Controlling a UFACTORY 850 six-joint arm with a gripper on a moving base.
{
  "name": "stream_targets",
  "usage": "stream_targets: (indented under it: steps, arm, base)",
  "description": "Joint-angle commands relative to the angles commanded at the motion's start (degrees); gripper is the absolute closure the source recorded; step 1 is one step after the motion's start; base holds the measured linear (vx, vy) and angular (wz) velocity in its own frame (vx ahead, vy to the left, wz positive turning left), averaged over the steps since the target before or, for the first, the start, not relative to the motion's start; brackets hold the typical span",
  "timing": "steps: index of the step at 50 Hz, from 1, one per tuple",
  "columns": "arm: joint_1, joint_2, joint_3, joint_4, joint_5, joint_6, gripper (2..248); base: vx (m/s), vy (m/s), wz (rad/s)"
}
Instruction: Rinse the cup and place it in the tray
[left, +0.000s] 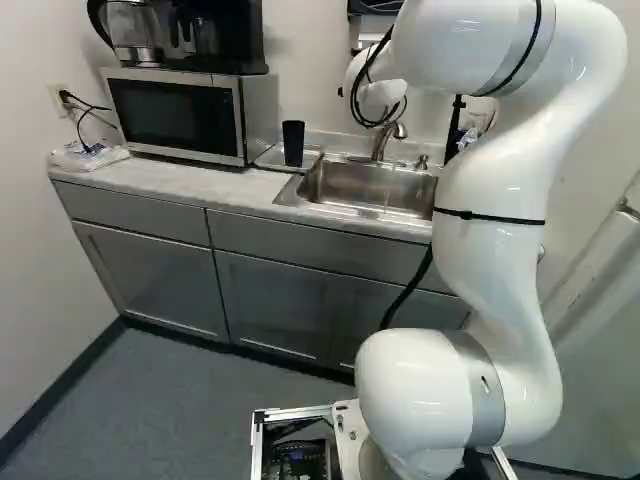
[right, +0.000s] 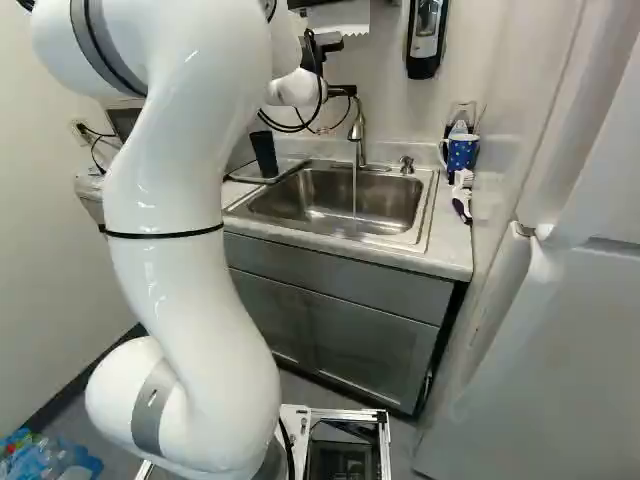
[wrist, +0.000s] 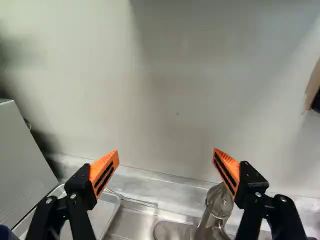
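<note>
Cup (left: 293, 143) stood upright on tray (wrist: 102, 212); placing apparently done, rinsing unconfirmed. Water (right: 354, 190) seen running from tap (right: 358, 130). Pincer (wrist: 165, 159) spread wide, nothing held.

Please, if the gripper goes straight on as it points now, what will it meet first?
Most likely the wall behind the sink, though depth is unclear; the faucet, near one finger, could be brushed first.

Cup (left: 293, 143) black; mug (right: 461, 153) blue (white dots, too); cabinets (left: 150, 278) grey.
</note>
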Motion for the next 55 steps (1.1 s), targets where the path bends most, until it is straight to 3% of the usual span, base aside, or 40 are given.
stream_targets:
  steps: [55]
  arm:
    - [-0.7, 1.3, 1.5, 0.0, -0.3, 0.0, 3]
  base:
    - [0.0, 0.0, 0.0]
